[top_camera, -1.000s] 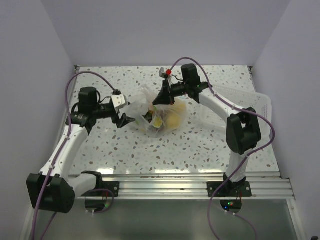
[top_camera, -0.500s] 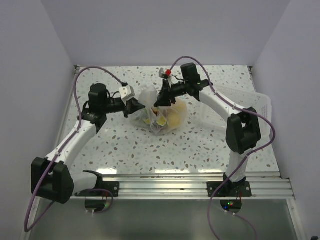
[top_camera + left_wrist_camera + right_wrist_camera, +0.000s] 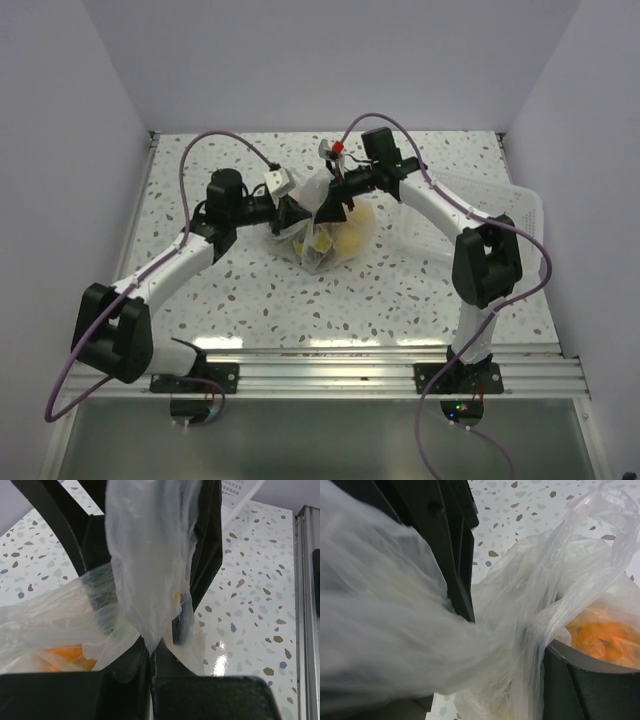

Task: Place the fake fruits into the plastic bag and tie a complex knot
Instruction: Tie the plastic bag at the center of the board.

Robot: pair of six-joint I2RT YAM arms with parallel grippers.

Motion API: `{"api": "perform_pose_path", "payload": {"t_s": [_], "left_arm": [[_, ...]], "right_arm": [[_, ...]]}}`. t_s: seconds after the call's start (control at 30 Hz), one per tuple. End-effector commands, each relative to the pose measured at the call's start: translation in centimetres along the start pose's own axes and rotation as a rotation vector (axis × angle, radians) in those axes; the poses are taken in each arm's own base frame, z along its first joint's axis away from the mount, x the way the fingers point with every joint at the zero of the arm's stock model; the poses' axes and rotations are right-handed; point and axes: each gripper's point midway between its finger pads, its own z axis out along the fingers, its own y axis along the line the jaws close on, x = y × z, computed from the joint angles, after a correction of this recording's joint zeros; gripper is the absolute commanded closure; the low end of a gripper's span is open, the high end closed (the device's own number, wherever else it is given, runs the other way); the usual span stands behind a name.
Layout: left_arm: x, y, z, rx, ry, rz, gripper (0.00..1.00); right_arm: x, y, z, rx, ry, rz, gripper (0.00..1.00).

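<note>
One plastic bag (image 3: pixel 322 240): sits mid worktop (image 3: pixel 400 290), fake fruits (image 3: pixel 348 238) inside.
Left end effector (image 3: pixel 150 652): pinched tight on bag film, likely to pull the neck for tying.
Right end effector (image 3: pixel 330 204): at the bag top, draped in film; opening, not gripping.
Room: bare worktop all round; white tray (image 3: pixel 505 205) well apart.

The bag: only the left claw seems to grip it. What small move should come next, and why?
Probably the right gripper should close on the film at the bag top, to help start a knot: the fruits are inside the bag, only the left gripper pinches its top, and no knot shows.
</note>
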Motion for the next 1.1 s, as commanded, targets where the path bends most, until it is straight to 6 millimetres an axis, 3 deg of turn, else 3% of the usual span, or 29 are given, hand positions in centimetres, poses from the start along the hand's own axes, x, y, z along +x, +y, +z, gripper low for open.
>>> {"api": "perform_pose_path", "payload": {"t_s": [0.0,0.3,0.5,0.6,0.63,0.7,0.73,0.77,0.8,0.9,0.93,0.97,1.0,1.07], "left_arm": [[-1.6,1.0,1.2,-0.044,-0.02,0.082,1.0],[0.2,3.7,1.9,-0.147,0.047,0.061,1.0],[-0.1,2.4,2.2,-0.098,0.031,0.106,1.0],[0.0,1.8,2.1,-0.073,0.037,0.128,1.0],[0.1,1.7,2.0,-0.071,0.043,0.135,1.0],[0.1,1.5,1.6,-0.076,0.05,0.14,1.0],[-0.2,1.5,1.2,-0.081,0.047,0.144,1.0],[-0.2,1.1,0.9,-0.072,0.047,0.142,0.98],[-0.2,1.4,0.4,-0.079,0.046,0.132,0.95],[-1.0,1.0,-1.4,-0.051,0.022,0.084,0.71],[-1.5,1.6,-2.6,-0.068,0.012,0.077,0.58],[-1.5,1.4,-3.2,-0.049,0.01,0.045,0.54],[-1.8,2.6,-4.5,-0.083,-0.002,0.023,0.51],[-2.8,3.2,-5.8,-0.099,-0.023,-0.003,0.47]], "right_arm": [[-3.1,0.3,-0.1,-0.03,-0.061,-0.011,0.33],[-3.0,1.3,-0.3,-0.061,-0.058,-0.029,0.22],[-2.8,0.9,0.0,-0.049,-0.051,0.002,0.24],[-3.2,-0.2,0.2,-0.019,-0.073,0.013,0.46],[-3.2,-0.3,0.3,-0.014,-0.072,0.015,0.62],[-3.2,-0.7,0.3,0.005,-0.072,0.019,0.78],[-3.3,-0.7,0.3,0.008,-0.072,0.02,0.94],[-3.3,-0.8,0.2,0.012,-0.071,0.024,0.99],[-3.3,-0.7,0.1,0.017,-0.071,0.021,1.0],[-3.1,-0.8,-0.1,0.021,-0.068,0.02,1.0],[-3.1,-0.8,-0.1,0.021,-0.067,0.018,1.0],[-3.1,-0.7,-0.2,0.021,-0.066,0.012,1.0],[-3.1,-0.7,-0.2,0.021,-0.066,0.009,1.0],[-3.1,-0.6,-0.3,0.023,-0.066,-0.011,1.0]]}}
